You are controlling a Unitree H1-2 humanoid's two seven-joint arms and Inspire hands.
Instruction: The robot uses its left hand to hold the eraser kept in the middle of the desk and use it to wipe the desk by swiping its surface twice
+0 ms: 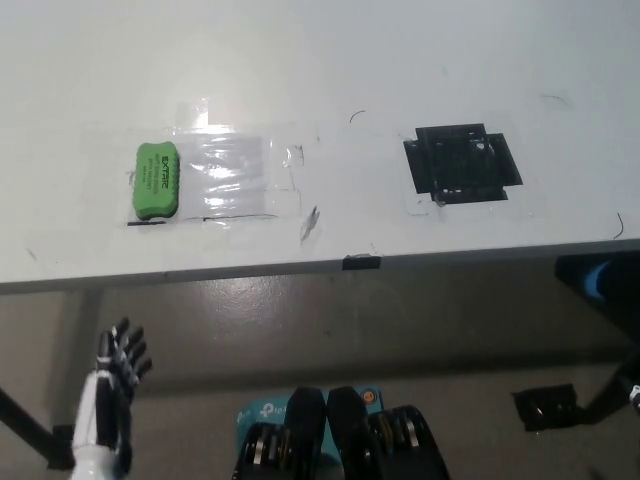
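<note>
Eraser (156, 180) is green, flat on the desk (300, 60), left part, at the left end of a clear taped sheet (235, 175). Long axis runs front-to-back, slightly tilted; black lettering runs along that axis. Nothing touching it. Left hand (118, 368) sits low at lower left, below the desk's front edge, well apart from the eraser, fingers spread, holding nothing. Right hand not visible. Black tape patch (462, 163) on the right part of the desk
</note>
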